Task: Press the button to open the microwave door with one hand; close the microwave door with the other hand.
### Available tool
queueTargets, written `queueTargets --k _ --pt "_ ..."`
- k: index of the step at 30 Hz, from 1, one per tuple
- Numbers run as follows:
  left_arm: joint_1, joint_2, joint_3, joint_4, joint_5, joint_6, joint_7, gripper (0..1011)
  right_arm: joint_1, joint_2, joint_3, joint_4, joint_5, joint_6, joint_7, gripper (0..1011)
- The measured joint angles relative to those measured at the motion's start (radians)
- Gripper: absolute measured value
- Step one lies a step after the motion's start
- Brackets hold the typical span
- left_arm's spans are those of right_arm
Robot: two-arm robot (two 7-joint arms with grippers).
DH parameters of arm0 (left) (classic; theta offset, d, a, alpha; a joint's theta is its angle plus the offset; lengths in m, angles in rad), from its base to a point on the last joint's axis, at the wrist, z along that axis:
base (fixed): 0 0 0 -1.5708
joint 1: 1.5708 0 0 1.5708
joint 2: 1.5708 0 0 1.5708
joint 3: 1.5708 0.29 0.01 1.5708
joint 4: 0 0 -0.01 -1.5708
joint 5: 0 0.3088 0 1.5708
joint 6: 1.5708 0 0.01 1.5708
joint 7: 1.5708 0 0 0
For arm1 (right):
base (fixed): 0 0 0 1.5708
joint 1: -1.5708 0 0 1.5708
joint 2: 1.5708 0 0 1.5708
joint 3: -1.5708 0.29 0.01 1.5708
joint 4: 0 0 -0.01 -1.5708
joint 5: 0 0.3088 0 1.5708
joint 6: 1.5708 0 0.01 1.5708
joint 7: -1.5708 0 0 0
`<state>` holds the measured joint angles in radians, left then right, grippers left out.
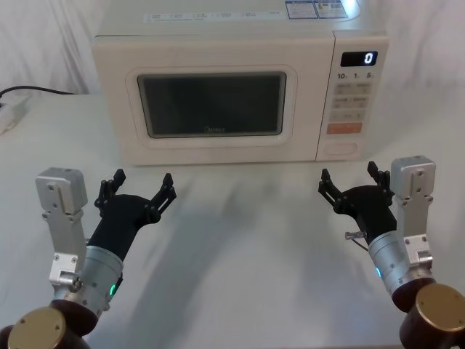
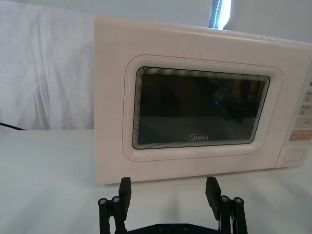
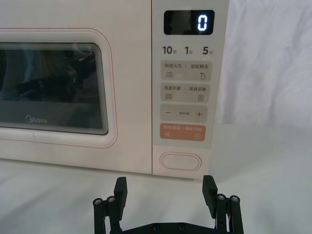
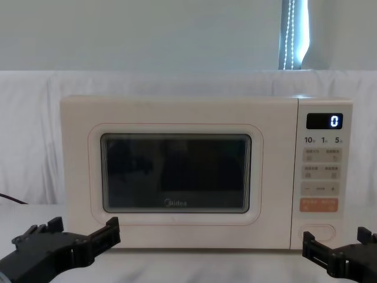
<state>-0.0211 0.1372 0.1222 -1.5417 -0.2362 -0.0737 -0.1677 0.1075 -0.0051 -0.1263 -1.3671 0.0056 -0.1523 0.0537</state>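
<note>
Presently, the microwave (image 1: 240, 91) stands square on the white table (image 1: 240, 247) toward its far side, with the microwave door (image 1: 214, 102) flush against the cabinet, fully closed. On the control strip to the door's right, the display (image 3: 188, 22) reads "0"; below it sit the small keys, then the orange key (image 3: 182, 132), and at the bottom the button (image 3: 181, 161), a wide cream oval matching the panel. The left gripper (image 1: 139, 190) hovers above the table, in front of the lower left part of the door and well short of it; its fingers (image 2: 125, 191) are spread wide, hold nothing and touch nothing. The right gripper (image 1: 351, 183) hovers in front of the control strip, likewise clear of the oven; its fingers (image 3: 209, 188) are equally wide apart and empty. In the right wrist view the button lies just above the gap between that gripper's fingers, with bare table between them. A dark cable (image 1: 33, 91) lies on the table at the far left, beside the oven. From the chest view both grippers sit low, at either lower corner, beneath the oven's front edge.
</note>
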Motion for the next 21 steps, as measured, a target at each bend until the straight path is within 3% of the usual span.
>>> queueTargets --k 21 --pt "0.000 0.000 0.000 0.000 0.000 0.000 0.000 1001 0.000 0.000 0.000 0.000 0.000 0.000 0.000 1002"
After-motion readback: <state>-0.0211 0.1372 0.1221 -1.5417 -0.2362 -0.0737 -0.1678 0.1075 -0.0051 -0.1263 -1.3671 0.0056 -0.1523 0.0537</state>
